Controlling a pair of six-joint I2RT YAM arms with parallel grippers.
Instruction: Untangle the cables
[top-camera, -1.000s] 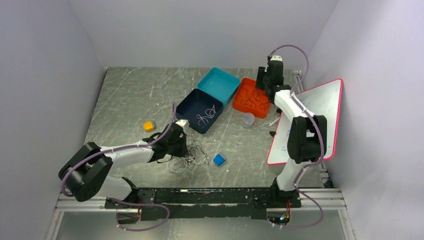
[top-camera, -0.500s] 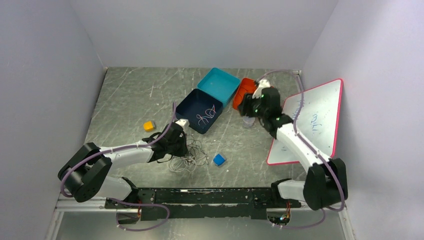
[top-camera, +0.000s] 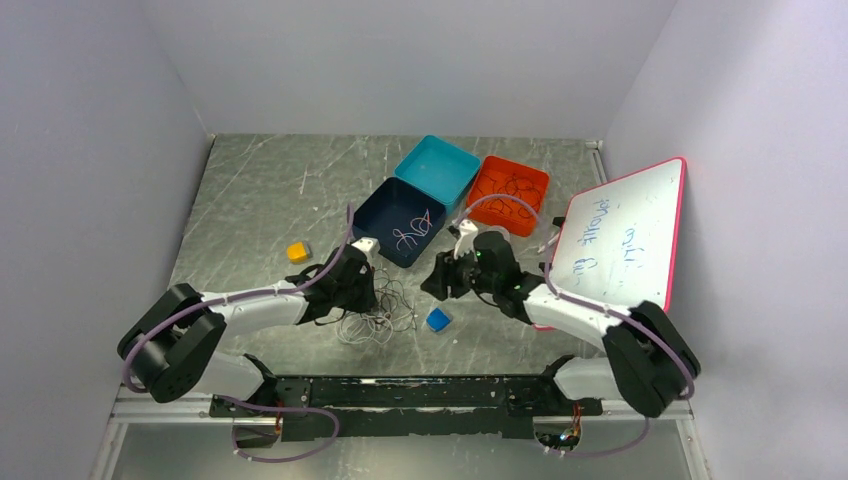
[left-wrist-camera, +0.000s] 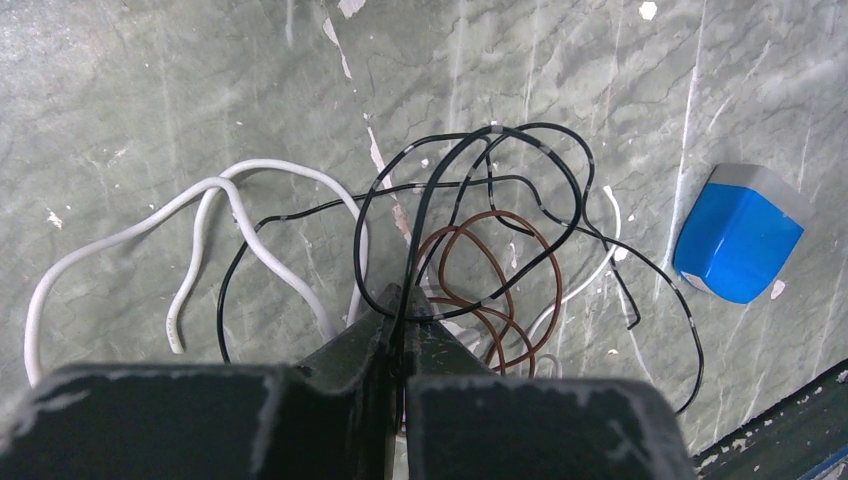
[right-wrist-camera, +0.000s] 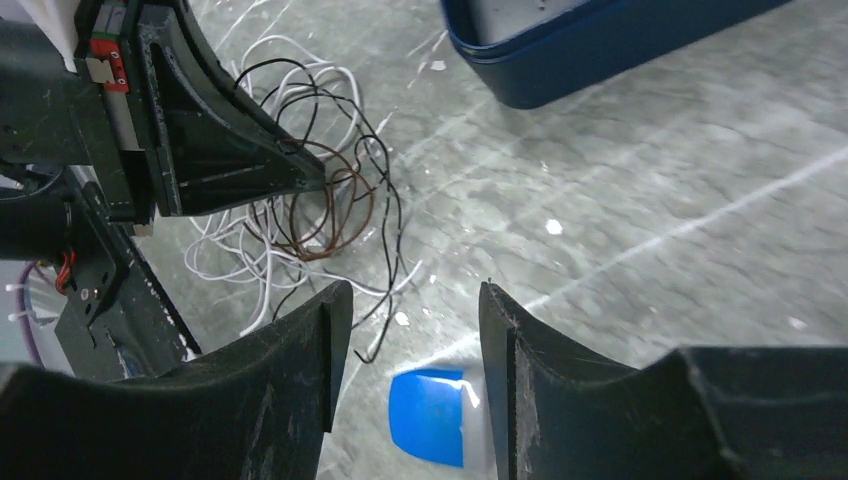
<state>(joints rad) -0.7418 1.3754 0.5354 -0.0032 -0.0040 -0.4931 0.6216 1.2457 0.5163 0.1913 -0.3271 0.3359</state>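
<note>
Mid-table, L gripper (left-wrist-camera: 403, 300) pinched on cables (left-wrist-camera: 430, 205), prob black one, R gripper (right-wrist-camera: 413, 295) agape.

White arms (top-camera: 255, 305) with black joints, thin purple hoses (top-camera: 497, 197), scuffed black hand fingers (right-wrist-camera: 250, 400).

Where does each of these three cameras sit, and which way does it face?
Top external: fixed above and behind the arms, facing down on the table; the left arm and right arm show whole.
Left wrist: on the left arm's wrist, facing down past the left gripper, shut on the cables.
Right wrist: on the right arm's wrist, facing low across the table through the open right gripper.
Shared: all three show the cables and the blue block.
</note>
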